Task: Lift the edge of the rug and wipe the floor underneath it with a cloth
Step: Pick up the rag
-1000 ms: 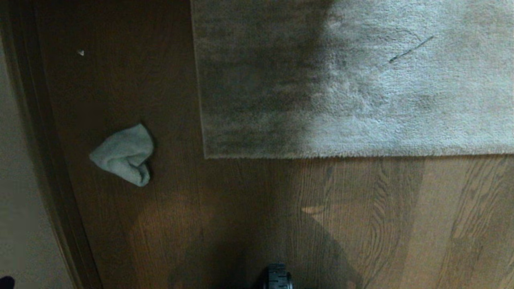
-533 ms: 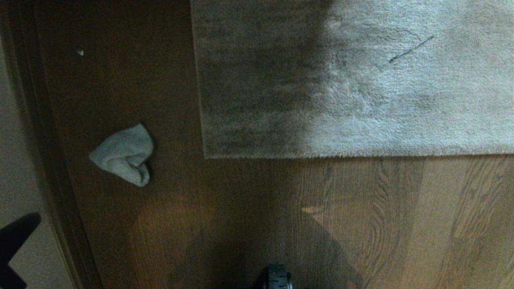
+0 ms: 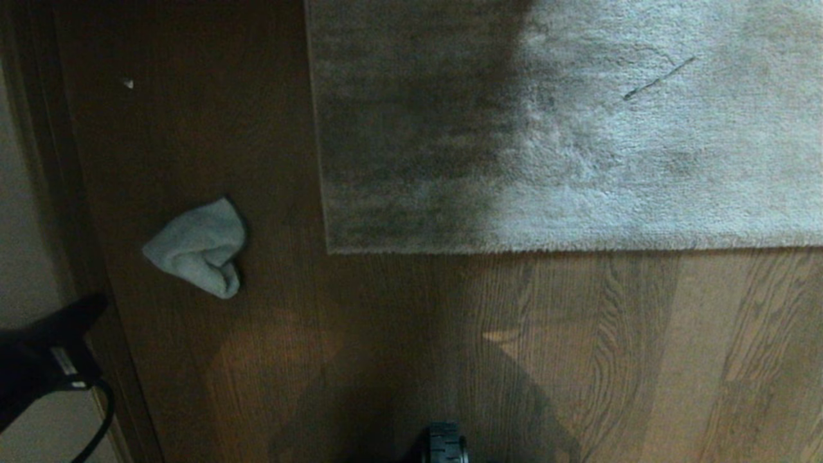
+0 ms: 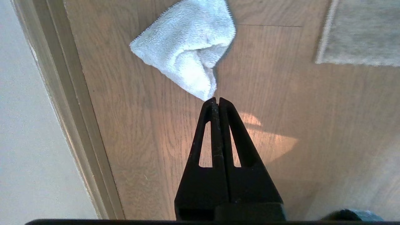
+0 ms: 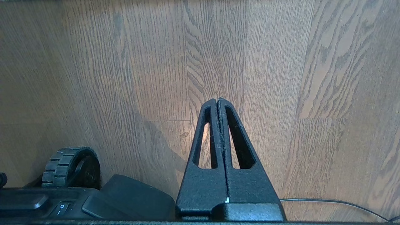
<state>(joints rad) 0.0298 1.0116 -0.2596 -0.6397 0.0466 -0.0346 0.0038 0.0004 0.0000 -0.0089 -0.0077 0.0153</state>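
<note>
Underfoot brown plank floor (image 3: 578, 360), grey rug edge (image 3: 514, 247) flat.

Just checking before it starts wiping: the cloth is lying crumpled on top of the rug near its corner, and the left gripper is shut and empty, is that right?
Not quite. The cloth lies on the bare wood floor, apart from the rug edge, not on the rug; the head view shows the gap. The rest holds: the left gripper is shut and empty.
</note>
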